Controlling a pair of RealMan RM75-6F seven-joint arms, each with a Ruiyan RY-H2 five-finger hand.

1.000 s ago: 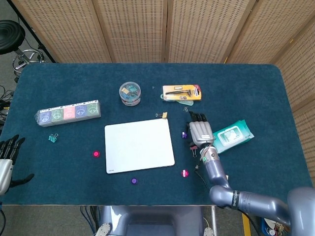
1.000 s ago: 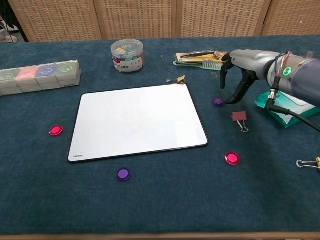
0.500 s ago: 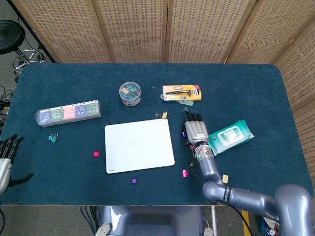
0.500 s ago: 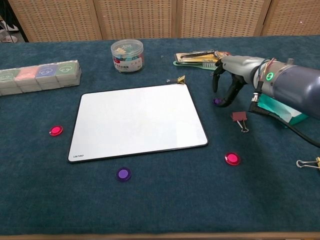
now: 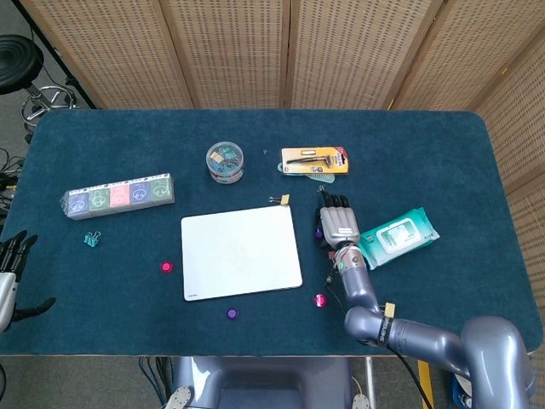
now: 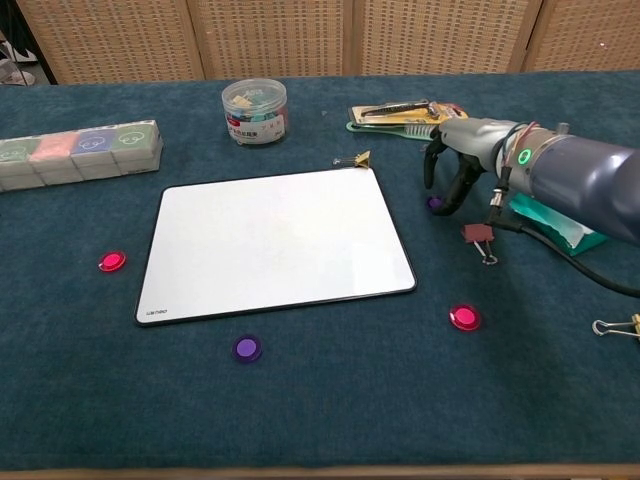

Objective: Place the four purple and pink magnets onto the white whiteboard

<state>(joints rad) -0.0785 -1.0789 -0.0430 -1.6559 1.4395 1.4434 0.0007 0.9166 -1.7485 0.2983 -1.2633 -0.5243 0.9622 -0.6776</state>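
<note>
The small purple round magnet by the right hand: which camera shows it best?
Chest view: the small purple round magnet shows low between the right hand's fingers. In the head view only a purple sliver shows beside the hand.

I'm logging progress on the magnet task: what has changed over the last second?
The right hand moved left and lowered its fingers around the purple magnet right of the whiteboard, not lifting it. The other three magnets, the whiteboard and the left hand stayed put.
</note>
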